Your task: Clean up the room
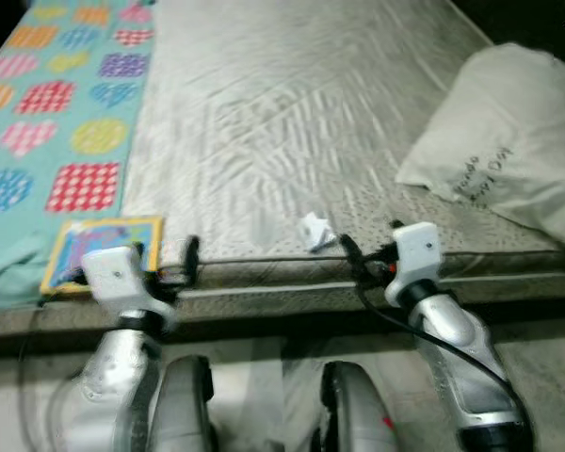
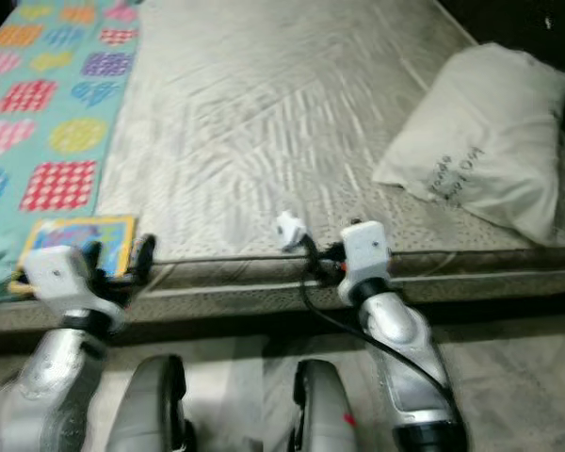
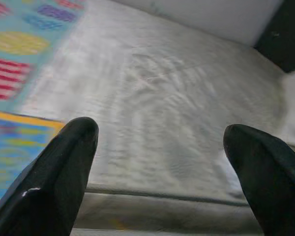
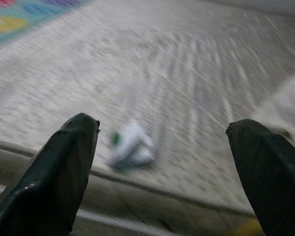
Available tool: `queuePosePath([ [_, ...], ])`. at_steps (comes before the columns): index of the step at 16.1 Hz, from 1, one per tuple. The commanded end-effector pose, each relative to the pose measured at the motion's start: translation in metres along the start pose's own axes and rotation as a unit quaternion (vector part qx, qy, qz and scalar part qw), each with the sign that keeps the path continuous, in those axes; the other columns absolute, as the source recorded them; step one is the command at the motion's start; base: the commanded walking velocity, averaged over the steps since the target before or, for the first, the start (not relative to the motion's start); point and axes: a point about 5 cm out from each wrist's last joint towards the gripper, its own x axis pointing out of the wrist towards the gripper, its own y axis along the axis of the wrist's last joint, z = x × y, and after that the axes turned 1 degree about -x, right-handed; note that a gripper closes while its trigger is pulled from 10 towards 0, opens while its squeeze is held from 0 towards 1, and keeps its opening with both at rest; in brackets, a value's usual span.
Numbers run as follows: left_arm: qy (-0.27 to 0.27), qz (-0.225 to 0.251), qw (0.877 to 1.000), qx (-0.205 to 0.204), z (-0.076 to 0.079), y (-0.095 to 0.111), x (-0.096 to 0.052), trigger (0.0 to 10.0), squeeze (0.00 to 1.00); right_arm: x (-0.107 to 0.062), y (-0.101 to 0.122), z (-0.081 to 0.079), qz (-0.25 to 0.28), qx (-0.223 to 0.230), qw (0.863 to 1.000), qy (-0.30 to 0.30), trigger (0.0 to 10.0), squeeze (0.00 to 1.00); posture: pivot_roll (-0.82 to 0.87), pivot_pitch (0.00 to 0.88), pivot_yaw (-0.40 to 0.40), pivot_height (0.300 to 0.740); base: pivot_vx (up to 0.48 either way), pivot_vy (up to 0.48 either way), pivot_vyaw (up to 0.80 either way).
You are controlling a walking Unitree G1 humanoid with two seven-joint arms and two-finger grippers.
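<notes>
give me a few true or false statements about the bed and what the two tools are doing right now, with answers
1. A small crumpled white scrap lies near the mattress edge. True.
2. The right tool is shut on the scrap. False: its fingers are spread, the scrap lying apart ahead of them.
3. A white pillow lies on the robot's right side of the bed. True.
4. The left tool holds the colourful book. False: it is open and holds nothing.
5. The heart-patterned blanket covers the whole mattress. False: only the left side.
</notes>
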Motion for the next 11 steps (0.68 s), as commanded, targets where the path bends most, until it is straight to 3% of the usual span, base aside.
queuePosePath([
  [1, 0.003, -0.004, 1.0, 0.005, -0.0047, -0.0006, -0.0016, 10.0, 0.0, 0.0003, 0.0001, -0.0022, 0.001, 0.001, 1.0, 0.003, 10.0, 0.0, -0.05, 0.196, -0.037, 0.569, 0.33, 0.0, 0.0],
  [3, 0.004, -0.007, 1.0, 0.002, -0.0043, -0.0011, -0.0014, 10.0, 0.0, 0.0003, -0.0002, -0.0019, 0.001, 0.0, 1.0, 0.002, 10.0, 0.0, -0.05, 0.196, -0.037, 0.569, 0.309, 0.0, 0.0],
  [11, 0.004, -0.013, 1.0, -0.002, -0.0016, -0.0035, -0.0008, 10.0, 0.0, 0.0009, -0.0001, -0.0002, 0.003, -0.012, 1.0, 0.003, 10.0, 0.0, -0.05, 0.188, -0.04, 0.569, 0.0, 0.0, 0.0],
])
